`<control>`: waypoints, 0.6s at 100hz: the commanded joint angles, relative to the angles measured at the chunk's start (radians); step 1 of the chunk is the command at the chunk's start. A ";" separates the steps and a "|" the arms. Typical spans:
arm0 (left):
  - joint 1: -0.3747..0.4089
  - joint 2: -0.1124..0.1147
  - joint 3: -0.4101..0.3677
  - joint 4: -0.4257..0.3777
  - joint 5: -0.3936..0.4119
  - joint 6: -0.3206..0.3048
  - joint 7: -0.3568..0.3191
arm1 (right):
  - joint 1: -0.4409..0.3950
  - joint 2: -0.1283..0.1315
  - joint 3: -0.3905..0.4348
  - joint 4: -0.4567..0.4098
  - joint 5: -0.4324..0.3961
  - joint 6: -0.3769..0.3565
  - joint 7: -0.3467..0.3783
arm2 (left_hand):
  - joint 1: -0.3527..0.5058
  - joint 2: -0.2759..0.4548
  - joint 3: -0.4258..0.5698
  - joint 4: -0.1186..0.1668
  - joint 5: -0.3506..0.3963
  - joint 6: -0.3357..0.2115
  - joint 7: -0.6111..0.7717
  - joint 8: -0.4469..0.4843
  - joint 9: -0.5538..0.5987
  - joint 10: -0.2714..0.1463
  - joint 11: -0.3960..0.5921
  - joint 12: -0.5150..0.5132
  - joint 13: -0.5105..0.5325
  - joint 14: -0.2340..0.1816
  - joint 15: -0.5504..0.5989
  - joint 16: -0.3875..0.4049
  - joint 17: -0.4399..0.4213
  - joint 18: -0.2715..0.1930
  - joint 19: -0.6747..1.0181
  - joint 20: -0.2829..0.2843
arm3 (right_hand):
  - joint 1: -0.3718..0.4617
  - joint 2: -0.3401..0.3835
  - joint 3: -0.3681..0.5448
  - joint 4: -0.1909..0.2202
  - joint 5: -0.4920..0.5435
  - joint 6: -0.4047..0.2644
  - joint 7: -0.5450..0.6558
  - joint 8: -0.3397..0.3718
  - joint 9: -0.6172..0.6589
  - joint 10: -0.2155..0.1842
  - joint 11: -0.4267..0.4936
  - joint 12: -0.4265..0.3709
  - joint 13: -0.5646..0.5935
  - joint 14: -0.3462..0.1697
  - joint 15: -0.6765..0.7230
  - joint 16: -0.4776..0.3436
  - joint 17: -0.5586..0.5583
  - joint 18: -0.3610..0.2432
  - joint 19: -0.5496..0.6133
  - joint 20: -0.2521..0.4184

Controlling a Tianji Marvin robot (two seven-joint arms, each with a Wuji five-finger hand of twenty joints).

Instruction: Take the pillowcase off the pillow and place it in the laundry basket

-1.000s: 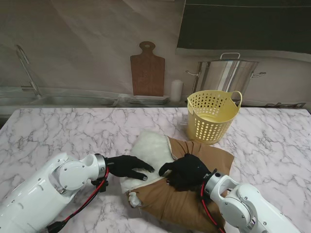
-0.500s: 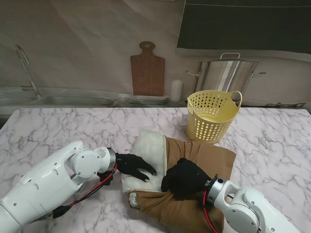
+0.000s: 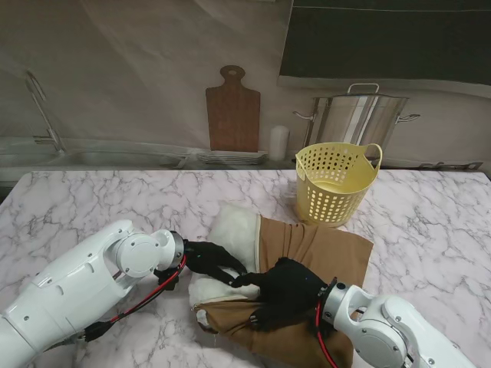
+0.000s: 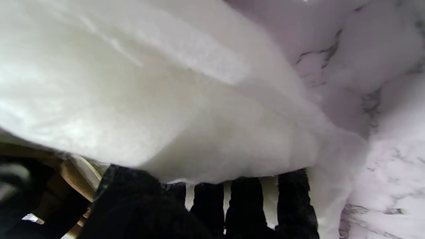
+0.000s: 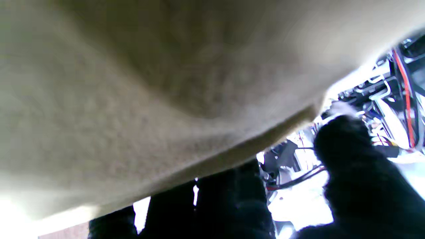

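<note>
Marble, white with grey veins, makes up the worktop (image 3: pixel 92 207) that fills my stand view. On it, near me and toward the middle, lies the pillow (image 3: pixel 234 234), its bare white end sticking out to the left of the brown pillowcase (image 3: pixel 322 253), which covers the rest and wrinkles toward my right hand. The yellow laundry basket (image 3: pixel 335 182) stands upright just beyond the pillowcase's far edge, farther from me and slightly right.

My left hand (image 3: pixel 211 259) rests palm down on the exposed white stuffing; in the left wrist view its fingers (image 4: pixel 244 205) lie spread and tucked against the pillow's edge, pressing rather than holding, so I call it open. My right hand (image 3: pixel 282 290) sits on the brown cloth at its open hem, close beside the left hand. In the right wrist view the fabric edge runs between its fingers (image 5: pixel 215 205) and thumb, so it grips the pillowcase.
</note>
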 commanded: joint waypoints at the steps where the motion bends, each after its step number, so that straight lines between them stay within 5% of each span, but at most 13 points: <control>1: 0.028 0.008 0.029 0.063 0.014 0.024 -0.035 | 0.010 0.001 -0.027 0.019 0.001 0.024 0.004 | 0.046 0.011 0.011 0.012 -0.043 0.134 -0.046 -0.040 -0.029 0.128 -0.052 -0.029 0.002 0.161 -0.080 -0.044 -0.006 0.073 -0.230 -0.012 | -0.082 -0.022 -0.042 0.015 -0.077 0.047 -0.036 -0.032 0.061 -0.069 0.179 0.050 0.132 -0.018 0.179 0.055 0.046 0.043 0.052 0.018; 11: 0.020 0.009 0.039 0.068 0.009 0.025 -0.037 | 0.035 0.004 -0.059 0.019 -0.023 0.047 0.016 | 0.048 0.011 0.011 0.012 -0.043 0.135 -0.045 -0.040 -0.028 0.130 -0.053 -0.029 0.001 0.162 -0.080 -0.044 -0.007 0.072 -0.230 -0.012 | -0.100 -0.052 -0.055 0.012 -0.079 0.034 -0.023 -0.032 0.097 -0.089 0.259 0.047 0.163 -0.036 0.275 0.054 0.061 0.040 0.068 0.007; 15: 0.016 0.009 0.044 0.069 0.007 0.026 -0.038 | 0.044 0.005 -0.071 0.020 -0.028 0.051 0.016 | 0.047 0.012 0.010 0.012 -0.042 0.135 -0.044 -0.040 -0.026 0.129 -0.052 -0.028 0.003 0.162 -0.079 -0.044 -0.006 0.072 -0.230 -0.012 | -0.031 -0.068 -0.064 0.016 -0.011 -0.023 0.028 -0.017 0.139 -0.088 0.283 0.038 0.190 -0.038 0.313 0.045 0.066 0.046 0.075 -0.002; 22: 0.012 0.008 0.048 0.073 0.004 0.028 -0.038 | 0.051 0.009 -0.080 0.011 -0.029 0.050 0.042 | 0.047 0.012 0.011 0.012 -0.041 0.134 -0.044 -0.040 -0.025 0.128 -0.052 -0.028 0.002 0.161 -0.080 -0.044 -0.006 0.073 -0.230 -0.012 | 0.173 -0.046 -0.087 0.035 0.188 -0.188 0.204 0.034 0.168 -0.076 0.278 0.035 0.194 -0.047 0.309 0.020 0.045 0.052 0.057 -0.028; 27: 0.007 0.008 0.053 0.077 0.001 0.032 -0.039 | 0.053 0.009 -0.085 0.012 -0.024 0.041 0.039 | 0.047 0.013 0.011 0.012 -0.040 0.134 -0.044 -0.041 -0.025 0.129 -0.052 -0.028 0.002 0.161 -0.080 -0.044 -0.006 0.072 -0.230 -0.012 | 0.292 -0.076 -0.026 -0.038 0.253 -0.303 0.507 -0.077 0.142 -0.063 0.225 0.074 0.160 -0.045 0.270 0.025 0.018 0.064 0.031 -0.033; 31: 0.003 0.007 0.057 0.080 0.000 0.034 -0.039 | 0.051 0.009 -0.085 0.010 -0.010 0.038 0.043 | 0.047 0.013 0.011 0.012 -0.041 0.134 -0.043 -0.041 -0.025 0.130 -0.052 -0.028 0.001 0.162 -0.080 -0.044 -0.007 0.072 -0.231 -0.012 | 0.331 -0.060 0.017 -0.058 0.347 -0.337 0.625 -0.083 0.110 -0.054 0.195 0.087 0.119 -0.034 0.242 0.024 -0.008 0.073 0.010 -0.036; 40: -0.009 0.007 0.070 0.089 -0.002 0.038 -0.040 | 0.045 0.006 -0.080 0.022 0.021 -0.003 0.021 | 0.048 0.014 0.011 0.012 -0.040 0.134 -0.043 -0.041 -0.024 0.129 -0.052 -0.028 0.003 0.161 -0.079 -0.044 -0.006 0.073 -0.231 -0.011 | 0.351 -0.030 0.072 -0.094 0.429 -0.392 0.667 0.015 -0.016 -0.034 -0.036 0.151 -0.022 -0.011 0.094 0.008 -0.078 0.089 -0.070 -0.036; 41: -0.011 0.007 0.072 0.089 -0.002 0.039 -0.040 | 0.045 0.006 -0.079 0.024 0.025 -0.011 0.019 | 0.049 0.014 0.011 0.012 -0.040 0.134 -0.043 -0.041 -0.024 0.130 -0.052 -0.028 0.003 0.161 -0.079 -0.044 -0.006 0.074 -0.230 -0.011 | 0.356 -0.025 0.084 -0.098 0.432 -0.407 0.663 0.052 -0.063 -0.008 -0.151 0.127 -0.061 -0.002 0.034 -0.014 -0.090 0.086 -0.091 -0.042; 48: -0.021 0.007 0.084 0.095 -0.005 0.041 -0.040 | 0.046 0.004 -0.074 0.043 0.067 -0.063 0.003 | 0.050 0.015 0.011 0.012 -0.041 0.135 -0.043 -0.041 -0.025 0.129 -0.052 -0.027 0.002 0.161 -0.080 -0.044 -0.007 0.073 -0.231 -0.011 | 0.380 -0.010 0.139 -0.106 0.437 -0.421 0.646 0.160 -0.148 0.046 -0.374 0.018 -0.145 0.010 -0.102 -0.080 -0.109 0.077 -0.127 -0.065; 55: -0.029 0.006 0.094 0.100 -0.010 0.043 -0.041 | 0.044 0.002 -0.072 0.055 0.126 -0.100 0.004 | 0.051 0.016 0.011 0.012 -0.042 0.134 -0.043 -0.041 -0.024 0.130 -0.052 -0.027 0.002 0.163 -0.080 -0.044 -0.007 0.073 -0.231 -0.011 | 0.438 -0.011 0.259 -0.103 0.496 -0.408 0.583 0.334 -0.203 0.071 -0.509 -0.114 -0.215 0.029 -0.237 -0.170 -0.135 0.067 -0.162 -0.113; 60: -0.033 0.006 0.098 0.101 -0.012 0.044 -0.041 | 0.041 0.002 -0.068 0.058 0.153 -0.118 0.005 | 0.051 0.017 0.011 0.012 -0.041 0.135 -0.043 -0.041 -0.024 0.130 -0.052 -0.027 0.003 0.161 -0.079 -0.044 -0.006 0.073 -0.230 -0.011 | 0.478 -0.027 0.366 -0.104 0.531 -0.404 0.553 0.389 -0.209 0.067 -0.519 -0.160 -0.225 0.035 -0.268 -0.190 -0.136 0.060 -0.168 -0.126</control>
